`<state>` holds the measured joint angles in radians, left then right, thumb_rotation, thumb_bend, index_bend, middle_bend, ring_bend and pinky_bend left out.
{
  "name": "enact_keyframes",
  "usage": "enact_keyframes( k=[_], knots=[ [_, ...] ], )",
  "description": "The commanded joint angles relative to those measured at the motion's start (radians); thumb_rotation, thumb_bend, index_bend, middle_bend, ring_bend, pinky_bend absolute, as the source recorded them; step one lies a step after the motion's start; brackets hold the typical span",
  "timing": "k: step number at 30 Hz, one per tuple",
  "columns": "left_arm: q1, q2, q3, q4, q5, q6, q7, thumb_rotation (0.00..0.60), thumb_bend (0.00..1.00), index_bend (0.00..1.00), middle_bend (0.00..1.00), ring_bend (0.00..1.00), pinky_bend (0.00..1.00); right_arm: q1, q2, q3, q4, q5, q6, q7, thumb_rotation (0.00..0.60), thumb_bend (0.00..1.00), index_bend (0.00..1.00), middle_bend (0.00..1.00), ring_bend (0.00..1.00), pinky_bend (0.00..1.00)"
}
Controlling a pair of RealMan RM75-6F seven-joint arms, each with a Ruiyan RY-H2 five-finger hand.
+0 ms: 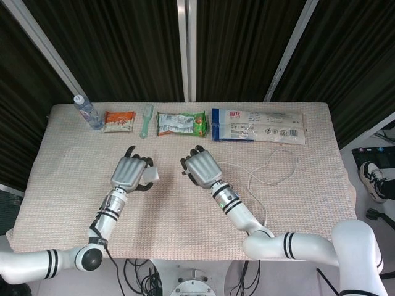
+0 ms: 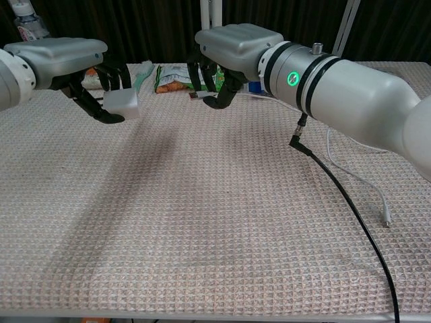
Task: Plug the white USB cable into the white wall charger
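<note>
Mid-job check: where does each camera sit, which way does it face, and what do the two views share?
Head view: high above the near edge, looking steeply down on the table; both arms show.
Chest view: lower above the near edge, looking at a slant down across the table toward the curtain; both forearms show.
Shared: left hand holding the white wall charger, right hand with the white USB cable.

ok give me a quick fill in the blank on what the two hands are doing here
1. The left hand holds the white ____ above the cloth.
2. The right hand pinches one end of the white ____.
3. The cable's free plug lies on the ____.
4. The green brush lies between the orange packet and the ____ packet.

Missing words: charger; cable; cloth; green
</note>
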<state>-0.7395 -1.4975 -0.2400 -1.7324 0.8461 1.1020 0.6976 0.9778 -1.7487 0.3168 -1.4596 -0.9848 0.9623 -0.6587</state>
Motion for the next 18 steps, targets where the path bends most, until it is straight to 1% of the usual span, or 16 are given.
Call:
enact_keyframes(
  k=[1, 9, 18],
  knots=[
    [-0.02, -0.014, -0.009, -0.007, -0.028, 0.013, 0.016, 0.527, 0.21, 0.48, 0.53, 0.33, 0.09, 0.015, -0.02, 0.014, 0.02, 0.021, 0.005, 0.011, 0.6, 0.35, 0.62, 0.55, 0.31, 0.24],
    [-0.051, -0.035, -0.008, -0.003, -0.044, 0.043, 0.038, 0.523, 0.21, 0.48, 0.53, 0.33, 0.09, 0.047, -0.049, 0.032, 0.059, 0.091, -0.017, 0.025, 0.6, 0.35, 0.62, 0.55, 0.31, 0.24],
    [-0.071, -0.052, 0.004, 0.002, -0.018, 0.082, 0.057, 0.522, 0.21, 0.48, 0.53, 0.33, 0.09, 0.092, -0.071, 0.047, 0.077, 0.173, -0.042, 0.015, 0.6, 0.35, 0.62, 0.55, 0.31, 0.24]
  ],
)
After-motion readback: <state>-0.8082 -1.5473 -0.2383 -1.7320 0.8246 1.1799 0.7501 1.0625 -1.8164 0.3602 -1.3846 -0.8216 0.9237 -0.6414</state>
